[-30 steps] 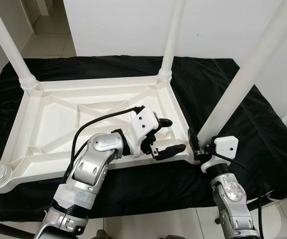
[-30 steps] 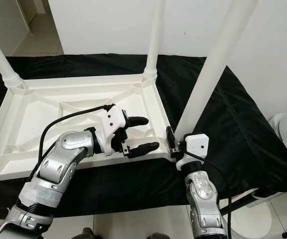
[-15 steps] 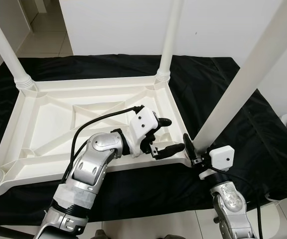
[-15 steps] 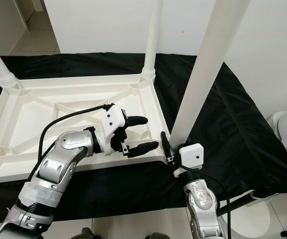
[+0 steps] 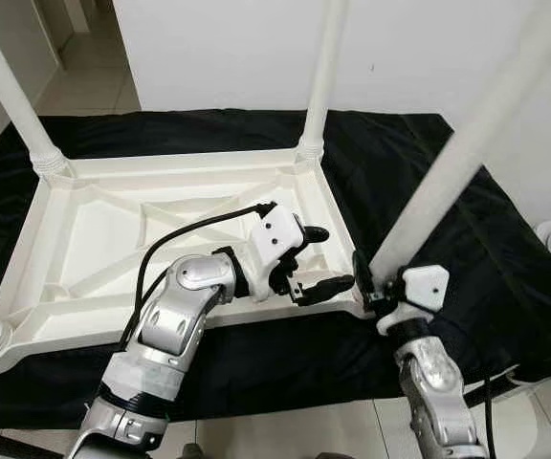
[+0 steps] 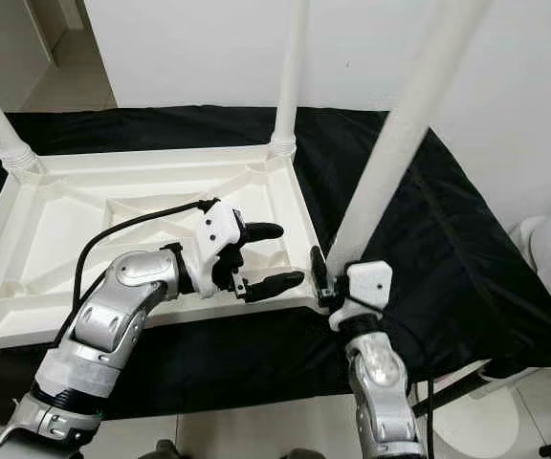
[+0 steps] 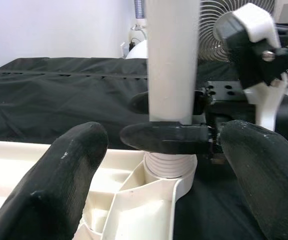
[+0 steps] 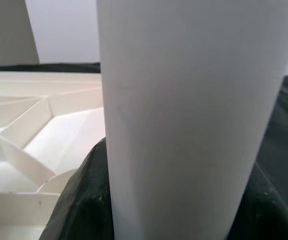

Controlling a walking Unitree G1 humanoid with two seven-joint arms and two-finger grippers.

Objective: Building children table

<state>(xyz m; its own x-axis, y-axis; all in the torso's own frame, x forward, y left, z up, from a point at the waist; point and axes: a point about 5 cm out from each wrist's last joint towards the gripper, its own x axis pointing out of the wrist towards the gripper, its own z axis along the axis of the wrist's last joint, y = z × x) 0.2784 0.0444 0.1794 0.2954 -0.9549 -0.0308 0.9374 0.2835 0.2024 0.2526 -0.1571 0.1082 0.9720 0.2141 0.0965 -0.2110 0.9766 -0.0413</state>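
White children's table top [image 5: 113, 239] lying upside down on a black cloth [image 5: 467, 220], with legs standing up from its corners. Right gripper [image 7: 184, 122] clamped round the near right leg [image 5: 448, 182] just above its ribbed base, which sits in the corner socket. Left gripper [image 5: 316, 260] hovering over the inside of that same corner, fingers [image 7: 64, 185] spread apart and holding nothing, just beside the leg.

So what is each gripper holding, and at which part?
The right gripper grips the white table leg near its bottom end, just above the corner socket of the upturned tabletop. The left gripper is open and holds nothing.
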